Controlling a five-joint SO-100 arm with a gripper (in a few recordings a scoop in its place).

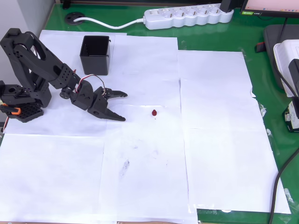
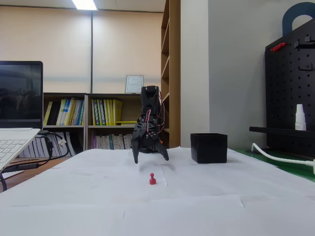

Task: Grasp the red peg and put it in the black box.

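Red peg (image 1: 154, 112) alone on white paper (image 1: 210, 140).
Gripper (image 1: 122, 105) nearby, jaws apart; black box (image 1: 96, 55) behind it, power strip (image 1: 187, 16) at edge.

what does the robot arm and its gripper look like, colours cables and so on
The arm is matte black plastic, built of blocky segments, several of them dotted with small holes. A thin bundle of red, white and dark wires loops near the wrist. The gripper is also black, with two pointed, claw-like fingers. The base block at the arm's foot is black with a small orange part.
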